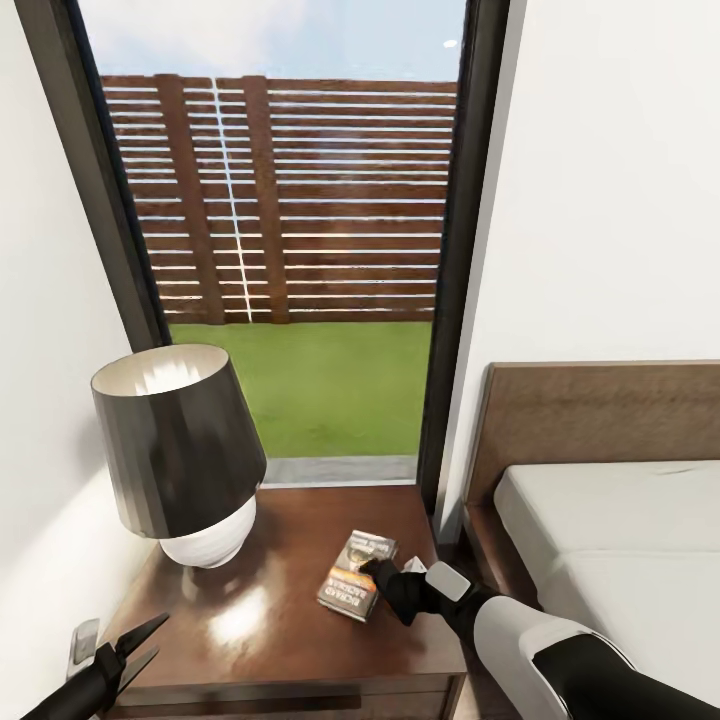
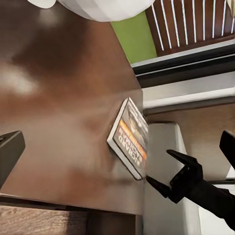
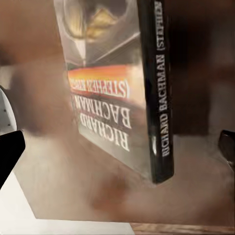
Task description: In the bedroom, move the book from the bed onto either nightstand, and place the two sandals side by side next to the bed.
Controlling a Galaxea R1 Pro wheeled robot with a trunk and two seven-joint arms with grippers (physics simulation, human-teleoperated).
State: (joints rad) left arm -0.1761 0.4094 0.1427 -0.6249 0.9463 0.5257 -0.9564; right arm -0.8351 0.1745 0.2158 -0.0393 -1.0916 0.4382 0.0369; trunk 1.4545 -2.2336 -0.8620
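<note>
The book [image 1: 356, 577] is tilted up on one edge on the nightstand [image 1: 250, 620] beside the lamp [image 1: 180, 450], near the edge facing the bed [image 1: 620, 540]. The right gripper [image 1: 382, 578] sits by it, jaws spread around it — the placing doesn't look done yet. After that comes backing away and finding the sandals. The left gripper [image 1: 140, 645] hangs open, idle.

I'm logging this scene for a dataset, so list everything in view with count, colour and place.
book: one, dark cover with orange band, tilted up on one edge on the nightstand near its bed-side edge
nightstand: one, dark brown, below the window
lamp: one, black shade on white base, on the nightstand
bed: one, brown headboard, light-grey mattress, beside the nightstand
window: one, black frame, fence and grass outside
right hand: black, open, beside the book
left hand: black, open, at the nightstand's front
</note>
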